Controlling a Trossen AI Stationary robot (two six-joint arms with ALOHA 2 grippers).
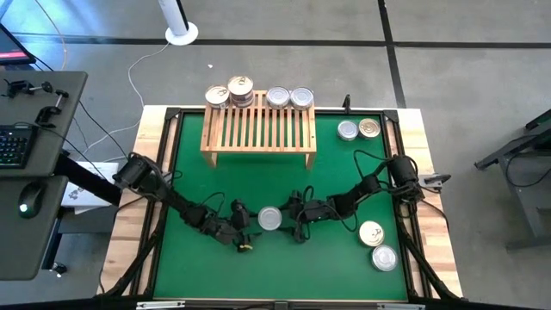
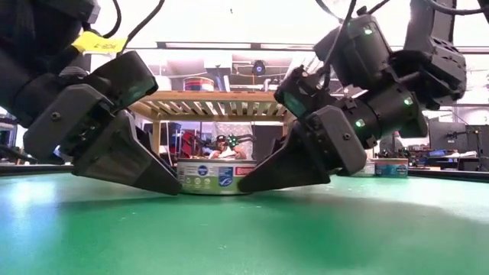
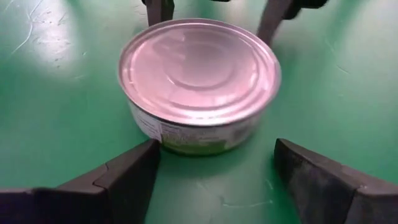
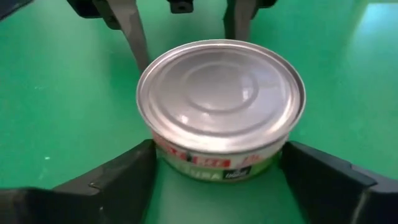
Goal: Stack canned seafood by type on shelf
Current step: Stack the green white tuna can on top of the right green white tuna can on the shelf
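Silver-grey and flat-lidded, one tin (image 1: 270, 218) lies on the green mat (image 1: 258, 267) between my two grippers when seen from above: my left gripper (image 1: 248, 226) reaches it from one side, my right gripper (image 1: 293, 217) from the other, both low on the mat. Well beyond my jaws stands the light-wood shelf (image 1: 257, 127), with stacked tins (image 1: 229, 93) and two more silver tins (image 1: 289, 97) along its far edge; a pair of tins (image 1: 358, 129) sits beside the shelf, and another pair (image 1: 377, 245) lies on the mat in front of my right arm. From table height, the tin (image 2: 207, 175) sits flat on the mat with my finger tips slanting down to its base from both sides. Through my left wrist, the tin (image 3: 198, 81) lies just ahead of my left fingers (image 3: 118, 183), which stand wide, one touching its wall, the other apart from it. Through my right wrist, the same tin (image 4: 221, 106) sits between my right fingers (image 4: 112, 180), spread wide at either side of it; I cannot tell if they press it.
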